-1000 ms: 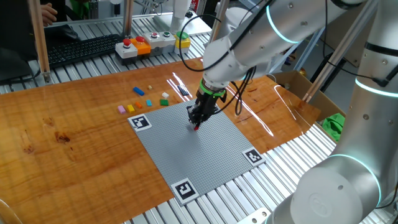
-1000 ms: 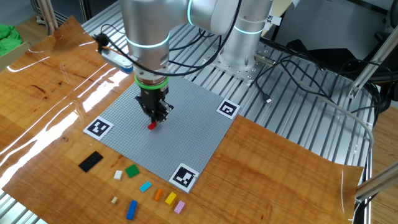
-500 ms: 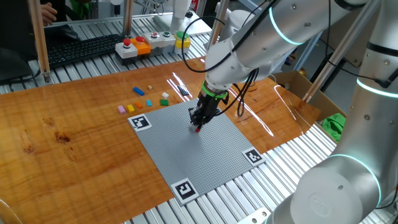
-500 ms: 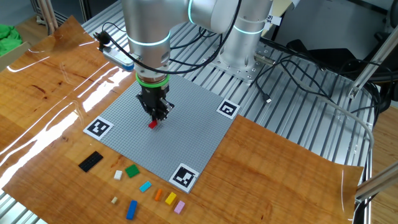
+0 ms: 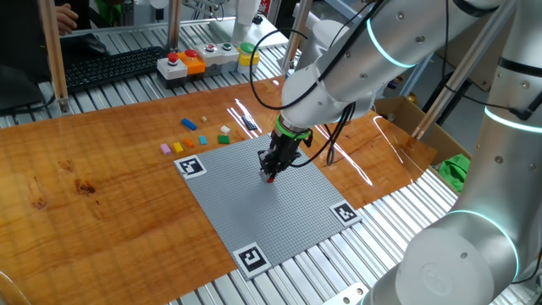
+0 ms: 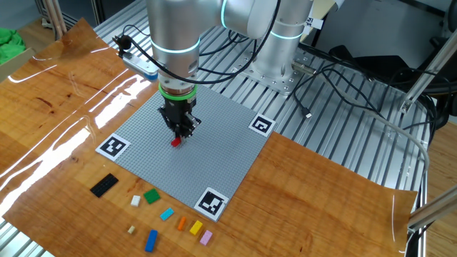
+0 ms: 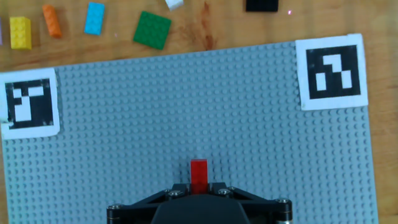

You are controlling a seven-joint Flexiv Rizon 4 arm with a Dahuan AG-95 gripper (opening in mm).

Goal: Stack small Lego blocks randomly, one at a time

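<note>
My gripper point(image 5: 271, 168) is shut on a small red Lego block point(image 5: 269, 177) and holds it at or just above the middle of the grey baseplate point(image 5: 254, 216); I cannot tell whether it touches. The other fixed view shows the gripper point(image 6: 177, 133) upright over the red block point(image 6: 175, 142). In the hand view the red block point(image 7: 199, 173) sticks out between the jaws of the gripper point(image 7: 199, 188). Loose small blocks lie on the wood beside the plate: green point(image 6: 151, 195), cyan point(image 6: 166, 213), orange point(image 6: 181, 223), yellow point(image 6: 196, 228), pink point(image 6: 206, 236), blue point(image 6: 151, 240).
Black-and-white markers point(image 7: 328, 71) sit at the baseplate's corners. A flat black piece point(image 6: 104, 185) lies on the wood near the loose blocks. White boxes with round buttons point(image 5: 185, 62) stand at the back. A cardboard box point(image 5: 406, 119) is at the right.
The gripper with the red block has shifted slightly across the baseplate, a little to the right in both fixed views. The loose blocks have not moved.
</note>
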